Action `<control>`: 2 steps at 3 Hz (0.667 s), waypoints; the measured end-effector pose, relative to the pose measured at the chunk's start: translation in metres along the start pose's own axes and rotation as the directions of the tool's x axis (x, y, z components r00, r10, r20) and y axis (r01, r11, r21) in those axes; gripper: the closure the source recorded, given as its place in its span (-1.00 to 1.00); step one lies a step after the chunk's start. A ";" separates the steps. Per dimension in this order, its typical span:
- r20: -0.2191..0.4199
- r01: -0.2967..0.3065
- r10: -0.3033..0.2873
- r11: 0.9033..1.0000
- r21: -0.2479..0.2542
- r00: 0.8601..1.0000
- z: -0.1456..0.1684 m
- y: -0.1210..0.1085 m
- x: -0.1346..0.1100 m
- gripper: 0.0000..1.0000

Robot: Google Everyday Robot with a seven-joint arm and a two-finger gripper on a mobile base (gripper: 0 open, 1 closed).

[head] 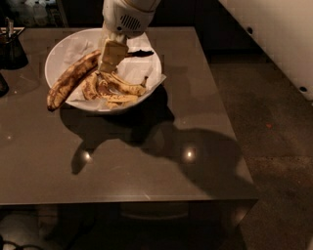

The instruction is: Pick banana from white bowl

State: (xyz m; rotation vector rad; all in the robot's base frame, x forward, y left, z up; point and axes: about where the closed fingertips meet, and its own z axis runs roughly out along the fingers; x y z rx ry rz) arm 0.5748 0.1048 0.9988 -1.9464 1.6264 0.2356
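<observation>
White arm (128, 14) tilted — end effector (111, 57) above white bowl (51, 61)

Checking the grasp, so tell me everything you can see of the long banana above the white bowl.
The banana is the longest one, dull yellow with heavy brown-black streaks, gently curved and whole. It hangs aslant above the left of the white bowl and its crumpled white paper, lower end poking over the left rim, upper end in the pincer, which hangs over the bowl's middle. The pincer holds it. Shorter bananas lie below it on the right.
</observation>
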 end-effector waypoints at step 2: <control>0.025 -0.059 0.060 0.998 -0.023 0.998 0.005 0.040 0.009 1.00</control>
